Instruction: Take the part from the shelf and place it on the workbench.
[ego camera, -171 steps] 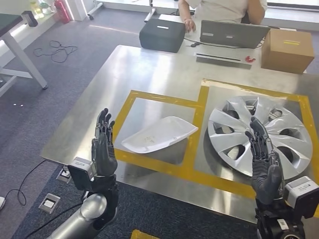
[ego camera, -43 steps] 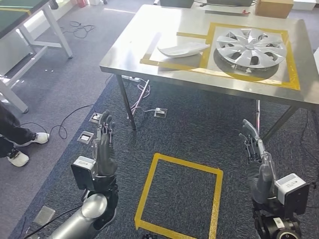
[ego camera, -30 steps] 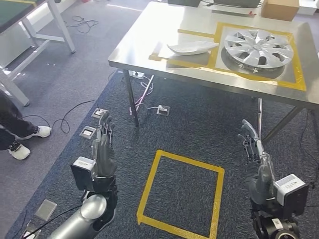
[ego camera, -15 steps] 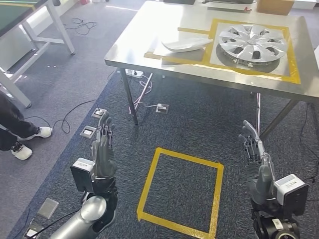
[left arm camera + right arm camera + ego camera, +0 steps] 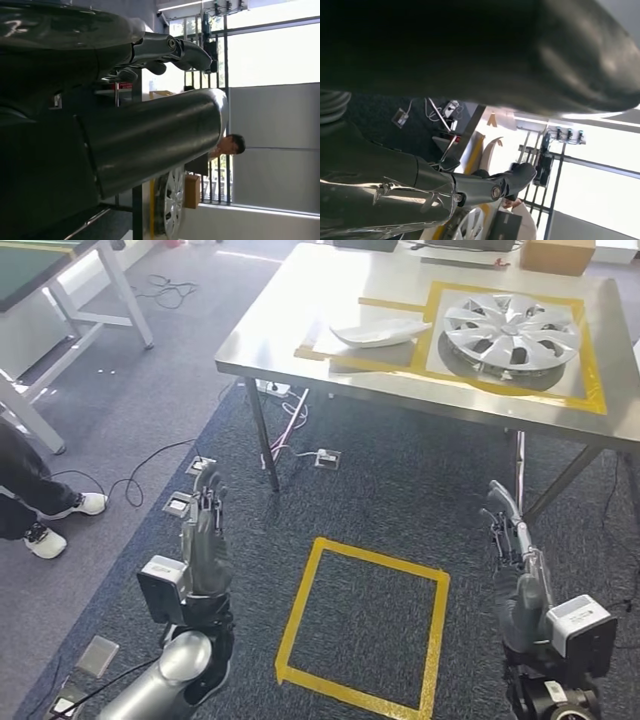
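Left robot hand (image 5: 202, 540): raised upright at the lower left of the head view, fingers extended and slightly apart, nothing held. It is judged to be carried in a neutral posture, since no object lies within reach.

Right robot hand (image 5: 515, 570): raised likewise at the lower right, fingers extended and apart, released and empty. In the right wrist view a dark finger (image 5: 478, 187) is seen stretched out with nothing against it.

Yellow taped square (image 5: 364, 625): laid on the dark carpet between the two robot hands, nearer to them than the desk. It is judged to be a standing mark for the robot.

Desk (image 5: 272, 335): a steel-topped bench beyond the taped square, well apart from both robot hands, its top outlined with yellow tape into two bays, presumably to fix where each part belongs.

White part (image 5: 370, 332): a pale, shallow curved panel resting in the bay nearer the desk's left front corner, apart from the robot hands.

Hubcap (image 5: 512, 332): a silver wheel cover lying flat in the adjoining bay, just beside the white part, well apart from the right robot hand.

Shelf: none can be identified in these pictures. Which part remains to be fetched cannot be told.

Cardboard box (image 5: 557, 254): at the desk's far edge, behind the hubcap.

Person's shoes (image 5: 64, 522): on the carpet, far to the left of the desk.
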Robot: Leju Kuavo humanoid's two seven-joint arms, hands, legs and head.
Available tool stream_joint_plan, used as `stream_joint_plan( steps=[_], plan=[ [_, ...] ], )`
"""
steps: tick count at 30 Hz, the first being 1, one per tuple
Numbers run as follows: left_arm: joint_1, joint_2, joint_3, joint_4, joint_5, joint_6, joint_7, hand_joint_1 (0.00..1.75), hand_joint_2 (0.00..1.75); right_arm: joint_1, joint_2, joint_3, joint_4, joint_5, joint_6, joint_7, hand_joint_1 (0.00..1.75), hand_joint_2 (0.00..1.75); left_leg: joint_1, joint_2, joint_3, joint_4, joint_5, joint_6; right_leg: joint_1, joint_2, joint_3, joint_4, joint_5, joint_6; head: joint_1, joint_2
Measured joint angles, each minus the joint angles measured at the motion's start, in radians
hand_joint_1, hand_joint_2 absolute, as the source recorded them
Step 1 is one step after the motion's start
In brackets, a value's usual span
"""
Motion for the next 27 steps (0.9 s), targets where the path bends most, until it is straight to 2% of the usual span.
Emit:
stream_joint_plan(
  steps=[2, 3, 4, 5, 6, 7, 8, 9, 10, 12, 14, 16, 18, 19, 20, 21, 23, 24, 25, 27],
  plan=[
    [-0.002, -0.002, 0.0, 0.0, 0.0, 0.0, 0.0, 0.0, 0.0, 0.002, 0.0, 0.002, 0.0, 0.003, -0.001, 0.004, 0.0, 0.0, 0.003, -0.009, 0.001, -0.002, 0.001, 0.0, -0.008, 0.001, -0.066, 0.143, -0.063, 0.011, 0.004, 0.0],
    [-0.001, -0.003, 0.0, 0.0, -0.001, 0.0, 0.0, 0.0, 0.0, 0.003, 0.0, 0.002, 0.0, 0.003, -0.001, 0.006, 0.0, 0.0, 0.005, -0.016, 0.001, -0.001, -0.001, -0.003, -0.014, 0.001, -0.092, 0.194, -0.076, 0.018, 0.005, 0.0],
    [-0.001, -0.004, 0.0, 0.0, -0.001, 0.0, 0.0, 0.0, 0.0, 0.004, 0.0, 0.003, 0.001, 0.004, -0.001, 0.006, 0.0, 0.0, 0.009, -0.025, 0.002, 0.002, -0.003, -0.007, -0.021, 0.002, -0.101, 0.208, -0.068, 0.025, 0.005, 0.0],
    [-0.001, -0.004, 0.0, 0.0, -0.001, 0.0, 0.0, 0.0, 0.0, 0.004, 0.0, 0.003, 0.001, 0.004, -0.001, 0.007, 0.0, 0.0, 0.014, -0.035, 0.002, 0.007, -0.006, -0.013, -0.028, 0.002, -0.09, 0.179, -0.041, 0.033, 0.005, 0.0],
    [0.0, -0.005, 0.0, 0.0, -0.001, 0.0, 0.0, 0.0, 0.0, 0.004, 0.0, 0.003, 0.001, 0.004, -0.001, 0.008, 0.0, 0.0, 0.02, -0.046, 0.002, 0.015, -0.012, -0.022, -0.036, 0.008, -0.061, 0.114, 0.001, 0.042, 0.005, 0.0],
    [0.0, -0.005, 0.0, 0.0, -0.001, 0.0, 0.001, 0.0, 0.0, 0.004, 0.0, 0.003, 0.001, 0.004, -0.001, 0.008, 0.0, 0.0, 0.026, -0.057, 0.0, 0.026, -0.018, -0.033, -0.044, 0.027, -0.028, 0.045, 0.029, 0.052, 0.007, 0.0],
    [-0.001, -0.005, 0.0, 0.0, -0.001, 0.0, 0.001, 0.0, 0.0, 0.004, 0.0, 0.003, 0.001, 0.004, 0.0, 0.008, 0.0, 0.0, 0.029, -0.067, -0.007, 0.041, -0.026, -0.044, -0.05, 0.048, -0.001, -0.012, 0.046, 0.056, 0.011, 0.0],
    [-0.002, -0.005, 0.0, 0.0, -0.001, 0.0, 0.001, 0.0, 0.0, 0.004, 0.0, 0.004, 0.001, 0.004, 0.0, 0.009, 0.0, 0.0, 0.03, -0.077, -0.016, 0.053, -0.029, -0.054, -0.052, 0.065, 0.014, -0.044, 0.051, 0.055, 0.014, 0.0],
    [-0.002, -0.005, 0.0, 0.0, -0.002, 0.0, 0.001, 0.0, 0.0, 0.004, 0.0, 0.004, 0.001, 0.004, 0.0, 0.009, 0.0, 0.0, 0.03, -0.086, -0.026, 0.061, -0.029, -0.062, -0.051, 0.075, 0.017, -0.048, 0.042, 0.049, 0.014, 0.0],
    [-0.001, -0.005, 0.0, 0.0, -0.003, 0.0, 0.001, 0.0, 0.0, 0.005, 0.0, 0.005, 0.0, 0.004, 0.001, 0.009, 0.0, 0.0, 0.034, -0.099, -0.04, 0.065, -0.024, -0.074, -0.047, 0.059, 0.011, -0.039, 0.042, 0.029, 0.009, 0.0],
    [0.0, -0.005, 0.0, 0.0, -0.003, 0.0, 0.001, 0.0, 0.0, 0.004, 0.0, 0.004, 0.0, 0.004, 0.001, 0.009, 0.0, 0.0, 0.033, -0.071, -0.064, 0.103, -0.042, -0.078, -0.044, 0.038, 0.01, -0.038, 0.042, 0.013, 0.002, 0.0],
    [-0.002, -0.004, 0.0, 0.0, -0.003, 0.0, 0.001, 0.0, 0.0, 0.003, 0.0, 0.004, 0.0, 0.005, 0.002, 0.009, 0.0, 0.0, 0.027, -0.026, -0.128, 0.225, -0.094, -0.075, -0.038, 0.014, 0.011, -0.039, 0.041, 0.001, -0.009, 0.0],
    [-0.002, -0.004, 0.0, 0.0, -0.003, 0.0, 0.001, 0.0, 0.0, 0.004, 0.0, 0.004, 0.0, 0.005, 0.003, 0.009, 0.0, 0.0, 0.02, -0.011, -0.205, 0.359, -0.135, -0.069, -0.029, -0.012, 0.012, -0.039, 0.038, -0.007, -0.018, 0.0],
    [-0.001, -0.003, 0.0, 0.0, -0.003, 0.0, 0.001, 0.0, 0.0, 0.004, 0.0, 0.004, 0.0, 0.005, 0.003, 0.009, 0.0, 0.0, 0.017, -0.009, -0.223, 0.384, -0.132, -0.064, -0.024, -0.025, 0.013, -0.039, 0.036, -0.01, -0.02, 0.0],
    [0.0, -0.003, 0.0, 0.0, -0.003, 0.0, 0.001, 0.0, 0.0, 0.004, 0.0, 0.004, 0.0, 0.005, 0.003, 0.009, 0.0, 0.0, 0.013, -0.007, -0.221, 0.37, -0.112, -0.058, -0.02, -0.037, 0.015, -0.039, 0.033, -0.013, -0.022, 0.0],
    [0.0, -0.002, 0.0, 0.0, -0.003, 0.0, 0.001, 0.0, 0.0, 0.004, 0.0, 0.004, 0.0, 0.005, 0.004, 0.009, 0.0, 0.0, 0.008, 0.0, -0.198, 0.318, -0.078, -0.048, -0.016, -0.049, 0.019, -0.039, 0.031, -0.015, -0.024, 0.0],
    [-0.001, -0.001, 0.0, -0.001, -0.007, 0.0, 0.004, 0.0, 0.0, 0.002, 0.0, 0.004, -0.001, 0.005, 0.005, 0.009, 0.0, 0.0, -0.01, 0.046, -0.132, 0.177, -0.02, -0.028, -0.009, -0.069, 0.027, -0.039, 0.023, -0.014, -0.027, 0.0],
    [-0.002, 0.0, 0.0, -0.002, -0.011, 0.0, 0.006, 0.0, 0.0, 0.002, 0.0, 0.004, -0.002, 0.005, 0.006, 0.009, 0.0, 0.0, -0.019, 0.066, -0.109, 0.129, -0.007, -0.021, -0.005, -0.078, 0.029, -0.039, 0.019, -0.011, -0.028, 0.0],
    [-0.002, 0.0, 0.0, -0.004, -0.014, 0.0, 0.009, 0.0, 0.0, 0.001, 0.0, 0.004, -0.002, 0.005, 0.007, 0.01, 0.0, 0.0, -0.026, 0.078, -0.099, 0.104, -0.006, -0.016, -0.002, -0.088, 0.032, -0.04, 0.016, -0.007, -0.026, 0.0],
    [0.0, 0.001, 0.0, -0.007, -0.019, 0.0, 0.014, 0.0, 0.0, 0.001, 0.0, 0.005, -0.002, 0.005, 0.007, 0.01, 0.0, 0.0, -0.029, 0.059, -0.098, 0.096, -0.009, -0.013, 0.001, -0.111, 0.038, -0.045, 0.009, 0.001, -0.021, 0.0]
  ],
)
